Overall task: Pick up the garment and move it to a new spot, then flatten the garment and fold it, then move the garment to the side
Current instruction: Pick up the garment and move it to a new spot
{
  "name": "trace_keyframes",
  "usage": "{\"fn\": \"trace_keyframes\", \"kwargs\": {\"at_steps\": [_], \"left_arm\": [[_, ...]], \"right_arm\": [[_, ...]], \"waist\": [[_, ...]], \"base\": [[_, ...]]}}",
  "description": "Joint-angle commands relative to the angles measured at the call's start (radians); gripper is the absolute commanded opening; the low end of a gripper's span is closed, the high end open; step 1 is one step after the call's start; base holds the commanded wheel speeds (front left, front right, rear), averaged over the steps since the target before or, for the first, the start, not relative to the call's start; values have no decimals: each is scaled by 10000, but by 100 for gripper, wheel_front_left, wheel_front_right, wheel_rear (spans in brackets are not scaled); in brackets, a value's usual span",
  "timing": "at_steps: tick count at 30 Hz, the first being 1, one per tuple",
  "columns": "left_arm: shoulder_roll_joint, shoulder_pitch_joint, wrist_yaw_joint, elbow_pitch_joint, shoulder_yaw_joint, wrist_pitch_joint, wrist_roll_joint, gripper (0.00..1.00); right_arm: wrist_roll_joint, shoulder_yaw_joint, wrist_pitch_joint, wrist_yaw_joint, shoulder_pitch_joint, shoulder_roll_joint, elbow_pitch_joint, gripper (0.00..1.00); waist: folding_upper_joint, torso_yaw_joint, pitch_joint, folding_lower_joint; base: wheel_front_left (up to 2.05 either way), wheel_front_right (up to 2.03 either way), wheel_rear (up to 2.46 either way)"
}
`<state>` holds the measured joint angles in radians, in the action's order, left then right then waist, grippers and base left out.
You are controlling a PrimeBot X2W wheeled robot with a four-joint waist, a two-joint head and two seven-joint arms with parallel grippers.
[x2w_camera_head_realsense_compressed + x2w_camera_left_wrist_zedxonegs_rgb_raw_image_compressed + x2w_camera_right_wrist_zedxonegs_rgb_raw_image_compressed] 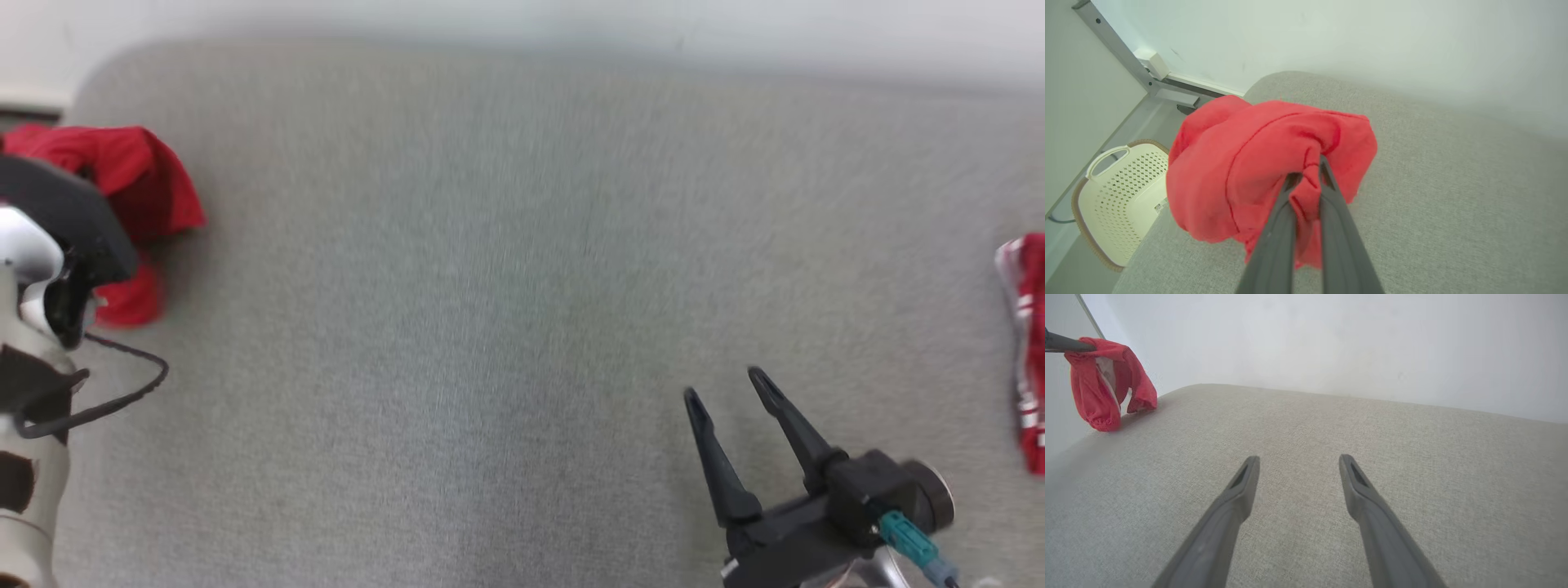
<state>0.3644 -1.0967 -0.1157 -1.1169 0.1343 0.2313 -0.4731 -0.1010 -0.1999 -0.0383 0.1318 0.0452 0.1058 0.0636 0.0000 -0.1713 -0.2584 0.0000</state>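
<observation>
The garment (139, 184) is a crumpled red cloth at the far left of the grey cushioned surface (490, 286). My left gripper (1308, 171) is shut on a bunched fold of the garment (1257, 163), which hangs in a lump around the fingertips. From the right wrist view the garment (1102, 386) dangles from a dark finger, its lower end touching or just above the cushion. My right gripper (731, 388) stands open over the lower right of the surface, nothing between its fingers (1241, 486).
A red and white striped cloth (1027, 351) lies at the surface's right edge. A cream perforated basket (1122, 196) sits on the floor beyond the left end. A pale wall (1331, 339) runs behind the cushion.
</observation>
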Motion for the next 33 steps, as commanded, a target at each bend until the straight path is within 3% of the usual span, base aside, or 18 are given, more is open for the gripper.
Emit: {"fn": "trace_keyframes", "kwargs": {"at_steps": [1,5,12,15,19,21,26,33], "left_arm": [[-9,-91,-74,169,144,93,89,0],[-380,-64,-147,761,653,269,128,0],[-1265,525,-149,2254,1579,260,-62,0],[-1436,735,-140,2784,1583,-70,-221,0],[-2348,1576,-143,3781,1685,-649,-662,0],[-2527,2025,-123,4252,1746,-876,-793,0],[-2946,3164,196,5126,2097,-1034,-1021,0],[-2904,4855,815,5417,2253,-991,-1093,0]], "right_arm": [[-52,94,-135,-26,-239,-84,-185,100],[-77,348,-358,-26,-546,-167,-599,100],[-9,623,-500,-26,-556,-327,-671,100],[-1,578,-497,-26,-517,-357,-662,100],[50,585,-389,-26,-620,-372,-698,100],[67,496,-341,-26,-577,-338,-674,100],[64,455,-250,-26,-471,-264,-564,100],[-25,342,-216,-26,-565,-229,-580,100]], "waist": [[0,408,1781,0],[0,746,2758,0],[0,1743,3295,0],[0,2119,3361,0],[0,2800,3422,0],[0,3200,3414,0],[0,4023,3325,0],[0,4551,3214,0]], "base": [[0,0,0],[0,0,0],[0,0,0],[0,0,0],[0,0,0],[0,0,0],[0,0,0],[0,0,0]]}}
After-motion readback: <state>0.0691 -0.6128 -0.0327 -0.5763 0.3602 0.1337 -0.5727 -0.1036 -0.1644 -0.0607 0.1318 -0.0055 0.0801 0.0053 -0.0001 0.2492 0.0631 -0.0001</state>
